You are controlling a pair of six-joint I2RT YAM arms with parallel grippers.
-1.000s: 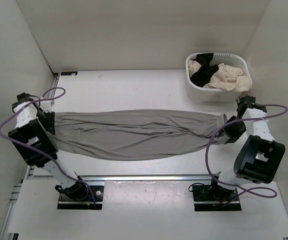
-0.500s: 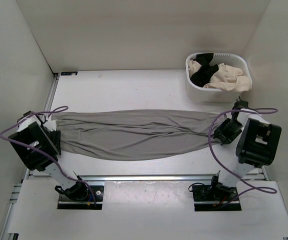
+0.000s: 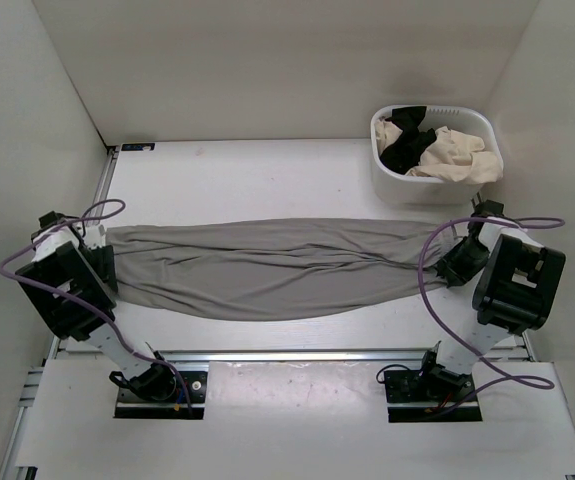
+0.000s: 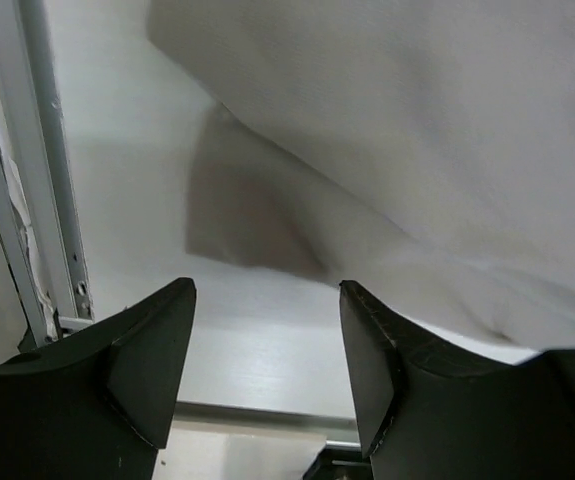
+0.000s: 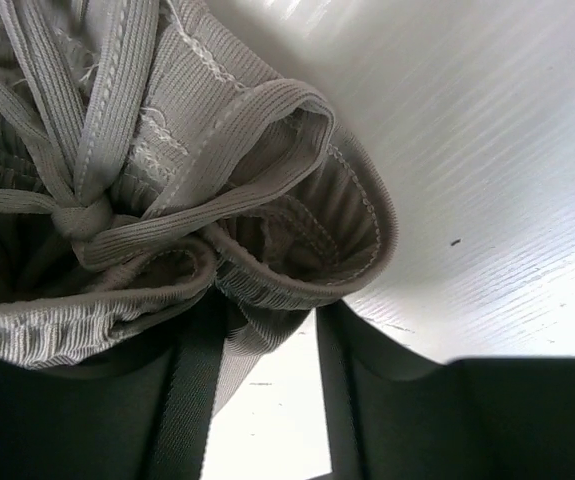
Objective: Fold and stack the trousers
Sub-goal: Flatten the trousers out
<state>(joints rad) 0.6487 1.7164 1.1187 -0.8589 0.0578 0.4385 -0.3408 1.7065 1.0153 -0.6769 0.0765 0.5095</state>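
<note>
The grey trousers (image 3: 267,270) lie stretched left to right across the table. The leg ends are at the left and the drawstring waistband (image 5: 167,120) is at the right. My left gripper (image 3: 105,265) stands at the leg ends. In the left wrist view it (image 4: 267,290) is open, with only bare table between its fingers and the fabric (image 4: 417,120) just beyond the tips. My right gripper (image 3: 455,265) is at the waistband. In the right wrist view it (image 5: 267,310) has a fold of waistband hanging loosely between its fingers, with a gap beside the right finger (image 5: 367,360).
A white basket (image 3: 387,180) at the back right holds a black garment (image 3: 407,140) and a cream garment (image 3: 452,155). White walls close in the left, back and right sides. A metal rail (image 3: 287,355) runs along the front, and another rail (image 4: 27,200) runs beside my left gripper.
My left gripper's jaws have come apart and the leg ends now lie free of them. The right arm's gripper came down toward the table. The trousers stayed laid out flat.
</note>
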